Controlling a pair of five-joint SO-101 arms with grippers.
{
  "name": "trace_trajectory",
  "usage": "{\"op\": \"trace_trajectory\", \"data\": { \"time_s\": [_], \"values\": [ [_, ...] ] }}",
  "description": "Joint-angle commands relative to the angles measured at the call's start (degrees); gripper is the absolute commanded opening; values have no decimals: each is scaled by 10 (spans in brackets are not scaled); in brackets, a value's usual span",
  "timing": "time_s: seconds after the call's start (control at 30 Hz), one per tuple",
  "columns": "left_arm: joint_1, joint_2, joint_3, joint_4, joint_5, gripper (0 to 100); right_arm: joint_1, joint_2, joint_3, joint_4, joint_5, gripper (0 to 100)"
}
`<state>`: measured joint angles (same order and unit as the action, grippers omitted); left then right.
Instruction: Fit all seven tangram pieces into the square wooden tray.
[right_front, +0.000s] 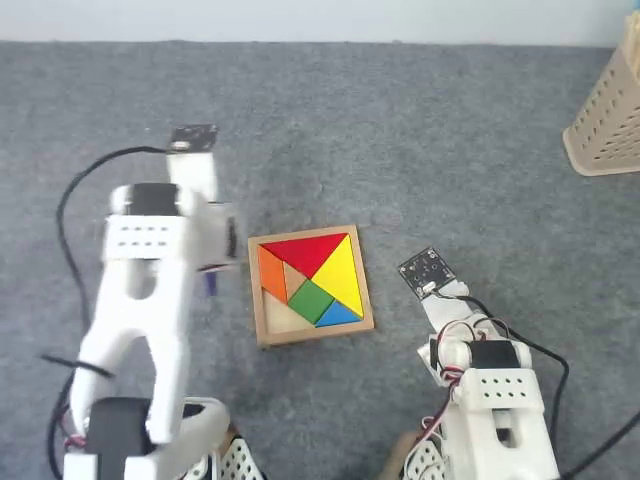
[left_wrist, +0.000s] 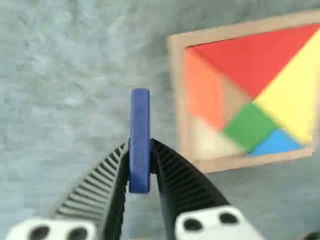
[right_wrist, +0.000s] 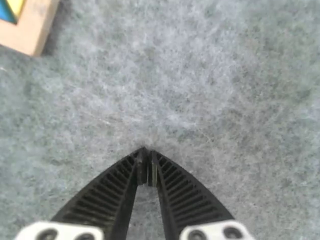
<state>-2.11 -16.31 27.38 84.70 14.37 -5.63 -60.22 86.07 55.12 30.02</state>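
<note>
The square wooden tray lies mid-table holding red, yellow, orange, green and light blue pieces, with bare wood at its near-left corner. A dark blue piece stands on edge between the fingers of my left gripper, which is shut on it just left of the tray; the piece shows in the high view too. My right gripper is shut on nothing, over carpet to the right of the tray.
Grey carpet covers the table. A beige perforated basket stands at the far right edge. Black cables trail beside the left arm.
</note>
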Motion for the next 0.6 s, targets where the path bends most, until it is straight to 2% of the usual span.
{"op": "trace_trajectory", "data": {
  "time_s": [0.0, 0.13, 0.37, 0.43, 0.57],
  "values": [
    [25, -29, 7, -57, 120, 10, 7, -13, -3, -9, 12, 7],
    [66, -29, 40, -104, 189, 11, 5, -13, -3, -9, 12, 7],
    [173, -29, 80, -154, 188, 12, 6, -13, -3, -9, 12, 7],
    [183, -29, 80, -156, 196, 11, 6, -13, -3, -10, 12, 7],
    [185, -29, 79, -156, 258, 10, 5, -13, -3, -10, 12, 7]
  ]
}}
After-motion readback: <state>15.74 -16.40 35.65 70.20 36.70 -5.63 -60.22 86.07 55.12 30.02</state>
